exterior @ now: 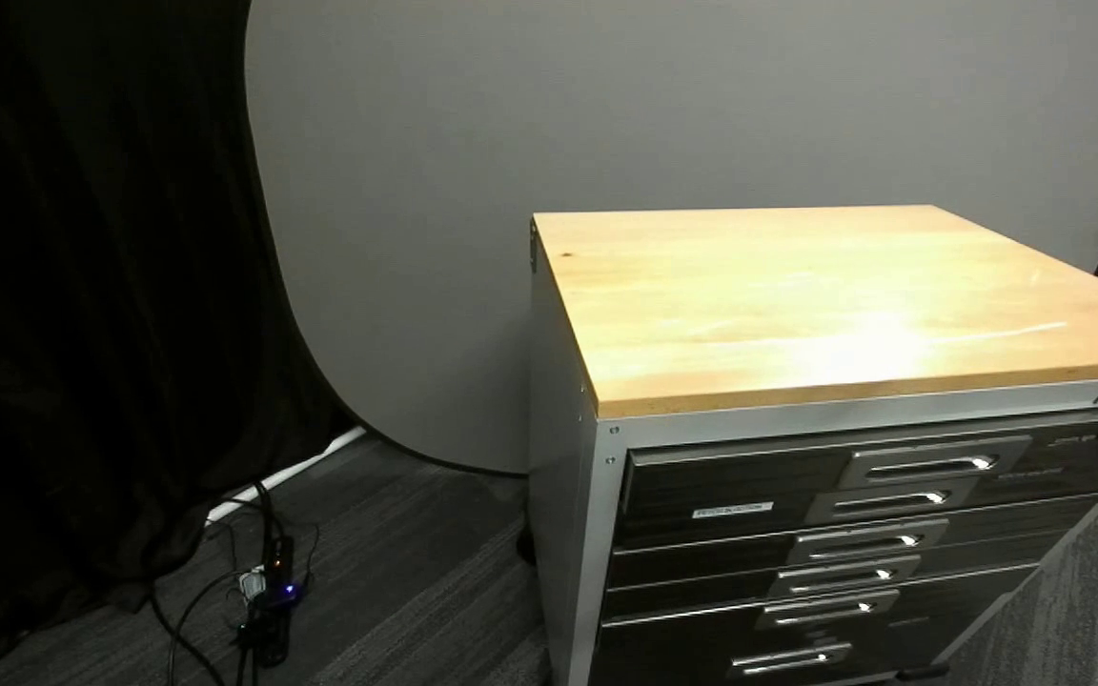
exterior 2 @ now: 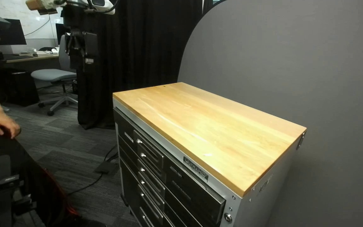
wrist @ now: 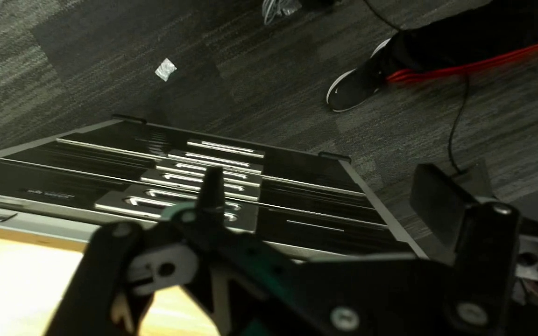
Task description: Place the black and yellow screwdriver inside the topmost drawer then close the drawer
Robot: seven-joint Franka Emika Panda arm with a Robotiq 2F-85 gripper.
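Screwdriver shows in no view, its place unknown; top drawer [exterior: 930,462], lower right in an exterior view, looks closed; pincer [wrist: 320,186] stands wide apart, gripping nothing; both steps are probably done, though placing cannot be confirmed.

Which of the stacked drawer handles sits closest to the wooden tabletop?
The uppermost silver handle, on the topmost drawer: nothing but the cabinet's frame separates that drawer from the wooden tabletop, while the other five handles sit lower.
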